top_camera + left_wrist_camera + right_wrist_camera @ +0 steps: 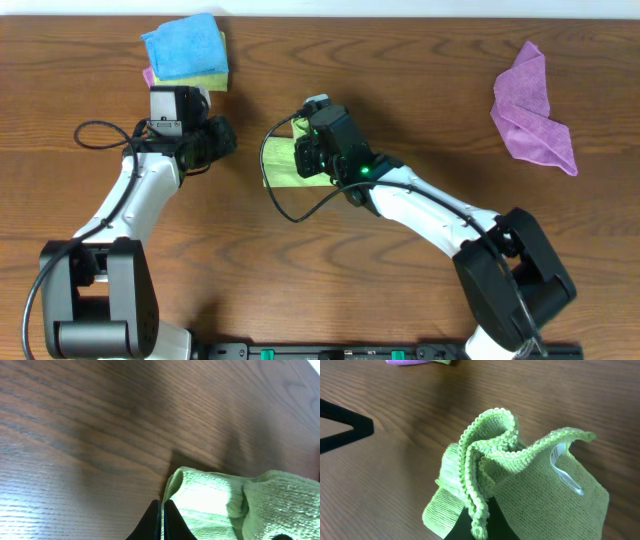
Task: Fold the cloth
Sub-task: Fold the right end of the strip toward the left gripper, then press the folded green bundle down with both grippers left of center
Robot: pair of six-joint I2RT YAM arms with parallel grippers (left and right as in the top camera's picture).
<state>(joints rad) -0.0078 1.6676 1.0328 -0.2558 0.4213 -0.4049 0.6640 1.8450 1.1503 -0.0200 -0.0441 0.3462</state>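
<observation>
Green cloth (535, 485) pinched by right gripper (480, 527), left gripper (161, 521) closed nearby

Overhead centre: the right gripper (303, 160) covers much of the green cloth (276, 160); the left wrist view crops it at lower right.

Nothing written can be read anywhere on the table. The green cloth (545, 505) has a small white tag (558, 458) (no print can be made out on it).
</observation>
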